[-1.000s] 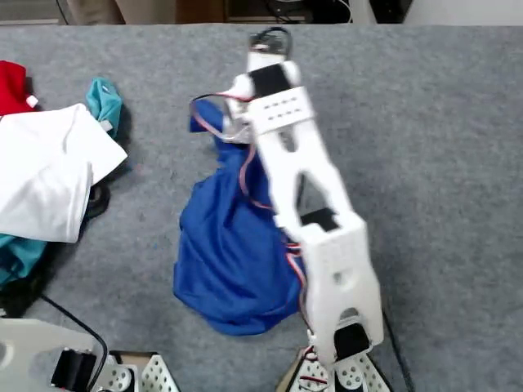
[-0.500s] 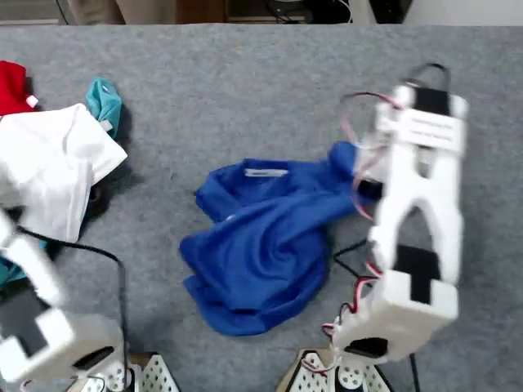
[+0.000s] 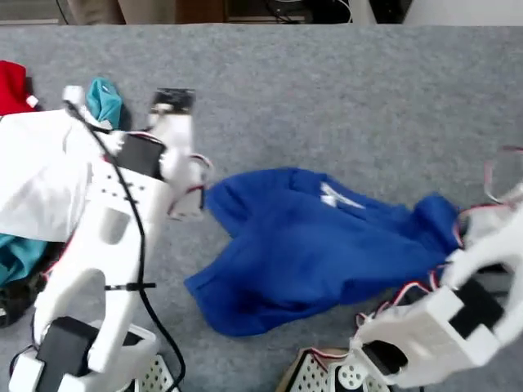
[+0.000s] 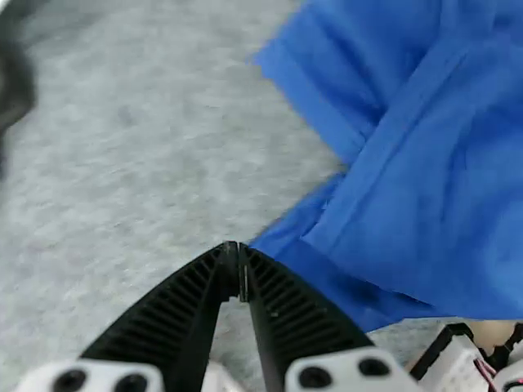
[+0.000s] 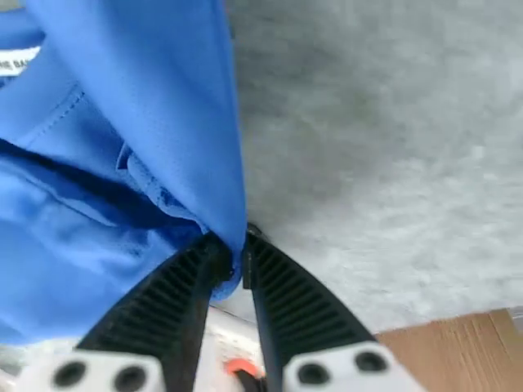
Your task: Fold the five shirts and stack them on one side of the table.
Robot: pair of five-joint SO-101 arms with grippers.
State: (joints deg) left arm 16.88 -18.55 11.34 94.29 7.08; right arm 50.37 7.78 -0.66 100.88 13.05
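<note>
The right gripper [image 5: 231, 245] pinches one end of the blue shirt [image 3: 327, 245], which stretches sideways toward the left gripper [image 4: 237, 255], closed and empty just beside its other end

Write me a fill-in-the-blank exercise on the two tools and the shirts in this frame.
1. The right tool is shut on an edge of the spread shirt, whose colour is ___.
2. The left tool is shut beside that shirt and holds ___.
3. In the high view, the white shirt lies on the pile at the table's ___ side.

Missing words: blue; nothing; left.
</note>
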